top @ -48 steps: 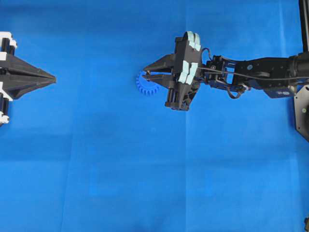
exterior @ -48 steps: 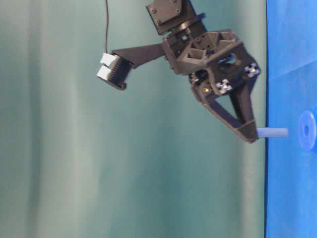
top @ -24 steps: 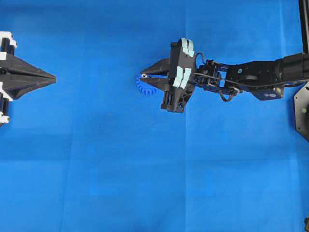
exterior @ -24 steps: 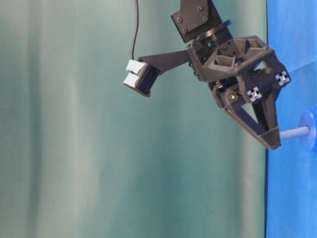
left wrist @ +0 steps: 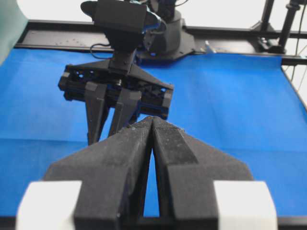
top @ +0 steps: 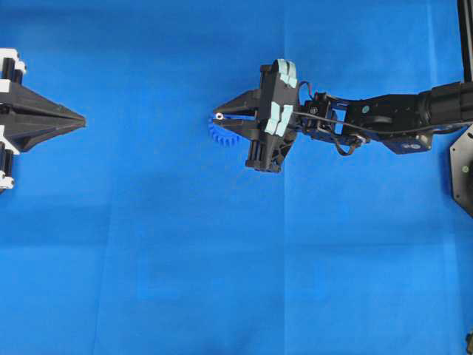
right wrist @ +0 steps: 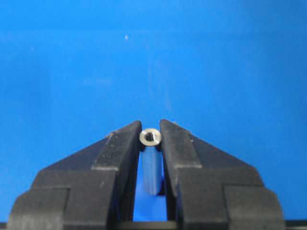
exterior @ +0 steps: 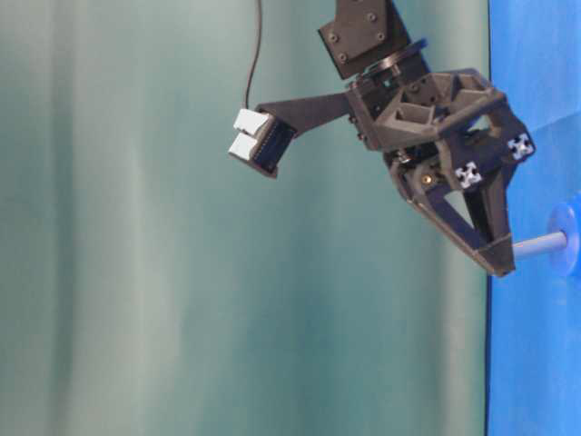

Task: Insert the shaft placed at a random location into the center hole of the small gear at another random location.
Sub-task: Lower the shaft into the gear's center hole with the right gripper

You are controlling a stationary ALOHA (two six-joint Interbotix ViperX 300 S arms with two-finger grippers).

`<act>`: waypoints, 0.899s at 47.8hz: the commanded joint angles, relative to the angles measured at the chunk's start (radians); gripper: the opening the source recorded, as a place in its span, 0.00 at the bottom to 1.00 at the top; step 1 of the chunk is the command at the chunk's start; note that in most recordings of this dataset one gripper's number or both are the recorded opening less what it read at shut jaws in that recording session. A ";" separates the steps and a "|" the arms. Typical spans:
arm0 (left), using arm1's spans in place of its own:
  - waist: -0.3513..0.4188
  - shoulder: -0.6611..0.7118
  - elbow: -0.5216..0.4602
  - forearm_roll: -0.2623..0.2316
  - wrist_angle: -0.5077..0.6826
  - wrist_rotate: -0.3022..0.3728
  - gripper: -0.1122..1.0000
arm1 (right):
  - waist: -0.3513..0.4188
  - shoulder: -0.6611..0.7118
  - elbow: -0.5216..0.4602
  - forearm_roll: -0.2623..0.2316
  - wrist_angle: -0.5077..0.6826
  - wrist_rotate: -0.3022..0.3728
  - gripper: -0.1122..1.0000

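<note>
My right gripper (top: 219, 118) is shut on the shaft (right wrist: 151, 165), a short silver pin standing between its black fingers (right wrist: 122, 143). In the table-level view the shaft (exterior: 540, 244) sticks out from the gripper's tip (exterior: 502, 263) and its far end meets the hub of the small blue gear (exterior: 565, 238). From overhead the gear (top: 219, 134) lies on the cloth, half covered by the gripper. The center hole is hidden by the shaft. My left gripper (top: 80, 118) is shut and empty at the far left edge, far from the gear, and it also shows in the left wrist view (left wrist: 152, 120).
A blue cloth (top: 185, 259) covers the table. The right arm (top: 384, 118) stretches in from the right edge. A dark stand (top: 462, 170) sits at the far right. A green backdrop (exterior: 136, 272) fills the table-level view.
Over the last second my right gripper moved toward the cloth and slightly left, bringing the shaft's end down onto the gear's hub. It has barely moved in the last half second. The left arm is still.
</note>
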 commanded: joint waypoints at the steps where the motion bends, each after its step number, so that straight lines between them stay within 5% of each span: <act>1: 0.003 0.003 -0.009 0.000 -0.003 0.000 0.10 | 0.000 -0.051 -0.002 -0.002 -0.008 -0.003 0.13; 24: 0.002 0.003 -0.009 0.002 -0.003 0.000 0.10 | 0.000 -0.114 0.023 -0.031 -0.092 -0.008 0.13; 43: 0.002 0.003 -0.009 0.002 -0.003 0.000 0.10 | 0.002 -0.029 0.037 -0.012 -0.150 -0.003 0.13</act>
